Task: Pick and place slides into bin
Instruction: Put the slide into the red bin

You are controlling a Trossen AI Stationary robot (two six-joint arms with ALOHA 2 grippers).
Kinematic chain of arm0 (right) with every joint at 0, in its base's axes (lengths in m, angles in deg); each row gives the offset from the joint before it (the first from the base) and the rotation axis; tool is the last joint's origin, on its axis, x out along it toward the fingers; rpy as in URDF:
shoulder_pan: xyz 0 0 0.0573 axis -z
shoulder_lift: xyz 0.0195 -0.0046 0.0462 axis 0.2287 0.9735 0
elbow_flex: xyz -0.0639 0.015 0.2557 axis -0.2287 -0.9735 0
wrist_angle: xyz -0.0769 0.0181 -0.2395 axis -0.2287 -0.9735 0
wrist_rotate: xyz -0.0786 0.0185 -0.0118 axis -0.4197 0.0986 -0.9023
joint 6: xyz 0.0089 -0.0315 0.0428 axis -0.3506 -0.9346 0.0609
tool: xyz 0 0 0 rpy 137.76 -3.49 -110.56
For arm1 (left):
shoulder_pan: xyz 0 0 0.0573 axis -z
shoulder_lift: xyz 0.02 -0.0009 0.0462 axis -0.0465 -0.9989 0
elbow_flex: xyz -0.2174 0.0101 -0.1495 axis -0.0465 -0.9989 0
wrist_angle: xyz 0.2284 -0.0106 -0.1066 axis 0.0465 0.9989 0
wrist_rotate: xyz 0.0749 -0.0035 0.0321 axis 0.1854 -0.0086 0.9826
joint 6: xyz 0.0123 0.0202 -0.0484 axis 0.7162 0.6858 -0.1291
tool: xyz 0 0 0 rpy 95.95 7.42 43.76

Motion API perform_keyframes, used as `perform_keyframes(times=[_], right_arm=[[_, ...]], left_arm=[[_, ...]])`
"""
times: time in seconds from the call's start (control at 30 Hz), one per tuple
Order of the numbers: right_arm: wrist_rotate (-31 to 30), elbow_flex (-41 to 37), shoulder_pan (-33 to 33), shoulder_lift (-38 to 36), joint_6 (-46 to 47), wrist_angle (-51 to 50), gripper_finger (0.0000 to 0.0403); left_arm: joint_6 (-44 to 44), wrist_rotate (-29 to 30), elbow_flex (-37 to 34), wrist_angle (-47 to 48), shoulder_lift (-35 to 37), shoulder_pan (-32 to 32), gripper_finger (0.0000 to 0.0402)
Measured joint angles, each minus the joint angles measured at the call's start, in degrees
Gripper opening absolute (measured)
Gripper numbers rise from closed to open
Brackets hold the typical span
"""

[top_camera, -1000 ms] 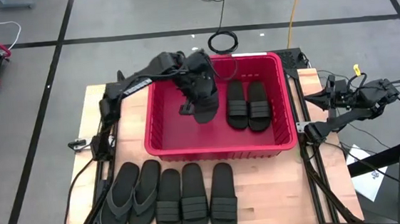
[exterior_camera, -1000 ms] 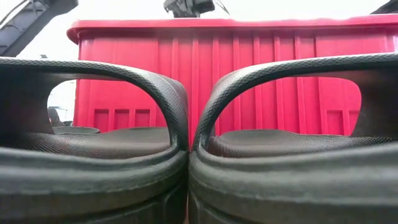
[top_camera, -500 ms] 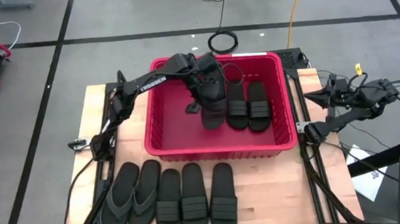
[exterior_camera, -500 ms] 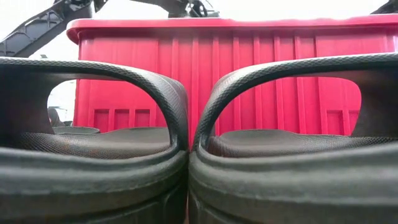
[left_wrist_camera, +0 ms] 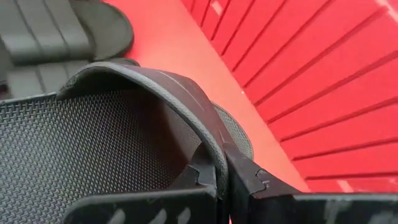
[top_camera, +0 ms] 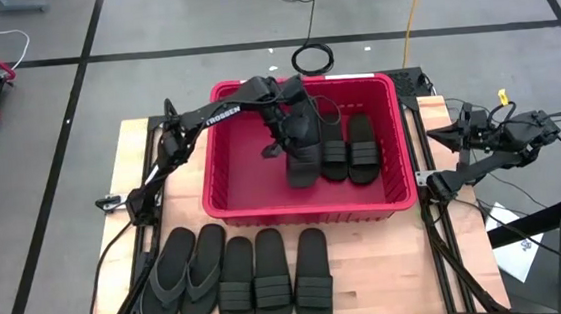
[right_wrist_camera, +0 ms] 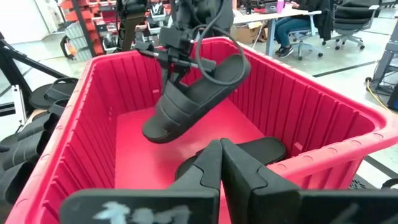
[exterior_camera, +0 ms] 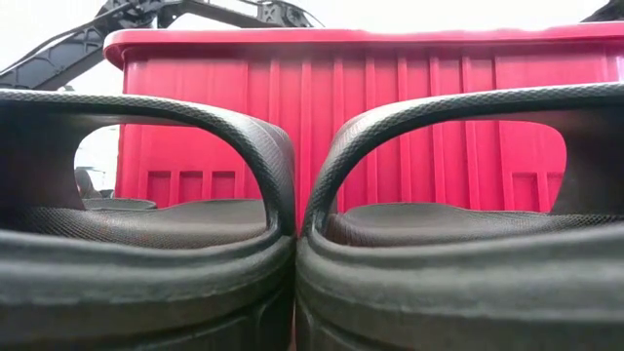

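My left gripper (top_camera: 292, 139) reaches into the red bin (top_camera: 305, 213) and is shut on a black band-strap slide (top_camera: 303, 158). The right wrist view shows this slide (right_wrist_camera: 189, 102) tilted under the gripper (right_wrist_camera: 177, 62), above the bin floor. Two more slides (top_camera: 332, 145) (top_camera: 361, 149) lie flat on the bin floor beside it. Several slides lie in a row on the table in front of the bin: two thong ones (top_camera: 184, 275) and three band ones (top_camera: 270, 276). My right gripper (top_camera: 435, 137) waits shut off the bin's right side. My left gripper pinches the slide's strap band at its edge (left_wrist_camera: 208, 149) between its two fingers, close to where the band meets the sole. The fingers slant down from above. The slide hangs tilted below them, its lower end (right_wrist_camera: 154, 132) close to the bin floor; whether it touches, I cannot tell.
The bin's ribbed walls (left_wrist_camera: 323, 74) stand high around the left gripper. In the low view two slides (exterior_camera: 146, 244) (exterior_camera: 458, 244) fill the foreground before the bin wall (exterior_camera: 390, 107). Cables run along the table's left and right sides.
My left gripper has gone down into the bin and toward the table's right edge, nearer the two slides lying there, and has turned at the wrist. The held slide has come along, lower and closer beside them. The gripper has stayed shut.
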Motion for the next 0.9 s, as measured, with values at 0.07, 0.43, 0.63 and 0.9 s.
perform_keyframes(times=[0.07,0.43,0.63,0.9], right_arm=[[-0.53,-0.02,0.0,0.0,0.01,0.0,0.0],[-1.08,-0.02,0.02,0.0,1.76,0.01,0.0],[-1.08,-0.02,0.02,0.0,2.81,0.02,0.0],[-1.02,-0.02,0.02,0.0,6.07,0.02,0.0]], left_arm=[[0.38,0.0,-1.57,-0.4,0.04,0.03,0.0],[0.31,2.83,-9.48,-9.22,0.0,-0.07,0.0],[2.84,6.2,-11.91,-10.97,0.02,-0.37,0.0],[3.86,-1.05,-14.02,-11.79,0.15,-2.71,0.0]])
